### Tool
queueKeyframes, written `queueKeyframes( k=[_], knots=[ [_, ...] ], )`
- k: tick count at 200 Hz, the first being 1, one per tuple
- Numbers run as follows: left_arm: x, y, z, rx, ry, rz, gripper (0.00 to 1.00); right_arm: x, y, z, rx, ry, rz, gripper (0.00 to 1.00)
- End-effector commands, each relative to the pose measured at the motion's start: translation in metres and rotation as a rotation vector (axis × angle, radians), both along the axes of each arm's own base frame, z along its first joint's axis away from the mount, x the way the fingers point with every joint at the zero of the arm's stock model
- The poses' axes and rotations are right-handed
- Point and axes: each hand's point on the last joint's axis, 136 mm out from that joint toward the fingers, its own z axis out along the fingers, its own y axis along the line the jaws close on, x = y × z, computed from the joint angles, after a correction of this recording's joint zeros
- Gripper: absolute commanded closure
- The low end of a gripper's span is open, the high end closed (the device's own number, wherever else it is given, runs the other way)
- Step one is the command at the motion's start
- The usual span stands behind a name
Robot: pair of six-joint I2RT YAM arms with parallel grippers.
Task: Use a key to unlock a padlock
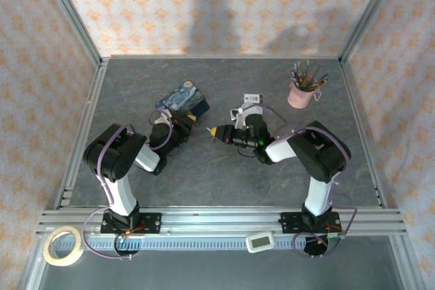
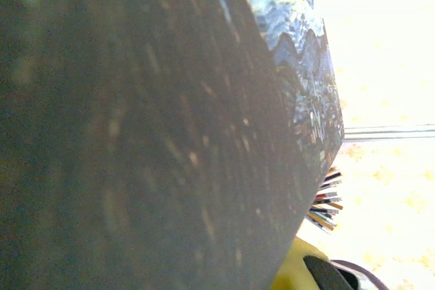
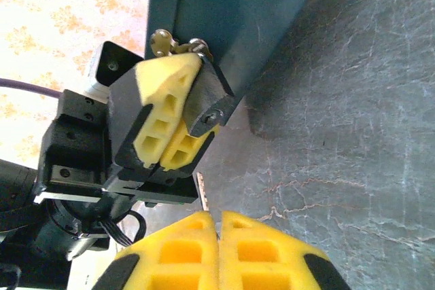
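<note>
At the tips of the left pincer (image 3: 175,71), close to the blue painted tin (image 3: 231,11), sits what I take to be the tiny dark grey metal padlock (image 3: 173,44). Its dark grey body and silvery shackle poke out past the yellow foam pads, which are pressed together on it. Whether it touches the tin I cannot tell. Much of its body and its round keyhole are bare beside the pads, and the keyhole faces toward the right pincer.

Near it, the tiny pale silvery metal key (image 3: 202,193) stands as a thin blade out of the right pincer (image 3: 217,219). That pincer's pads are likewise closed tight, presumably on the bow, which is out of sight. Blade tip and padlock are near but apart.

Both pieces should be light, stiff and slick, apt to twist in soft foam. The padlock wants holding by its flat body with the keyhole bare, the key by its bow with the blade free.

Beneath lies the grey stone-patterned counter (image 3: 353,134). Farther off on it are a small white-and-black card (image 1: 251,99) and a pink cup of pencils (image 1: 300,94). From the left wrist the tin is a dark blur, too close to read.
</note>
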Motion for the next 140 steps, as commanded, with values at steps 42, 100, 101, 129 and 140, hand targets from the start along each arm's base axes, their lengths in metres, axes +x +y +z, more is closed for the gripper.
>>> queueKeyframes(
  k=[42,100,101,129,140],
  knots=[
    [0.0,-0.007,0.043,-0.074,-0.145,-0.024,1.0,0.004,0.02,0.017,0.105,-0.01,0.049,1.0],
    [-0.002,-0.011,0.042,-0.07,-0.147,-0.034,1.0,0.013,0.027,0.017,0.117,-0.014,0.051,1.0],
    [-0.002,-0.012,0.043,-0.071,-0.148,-0.035,1.0,0.013,0.027,0.017,0.117,-0.015,0.05,1.0],
    [-0.003,-0.013,0.043,-0.073,-0.15,-0.037,1.0,0.017,0.03,0.016,0.121,-0.015,0.052,1.0],
    [-0.003,-0.013,0.044,-0.076,-0.151,-0.038,1.0,0.018,0.031,0.015,0.12,-0.012,0.052,1.0]
  ],
)
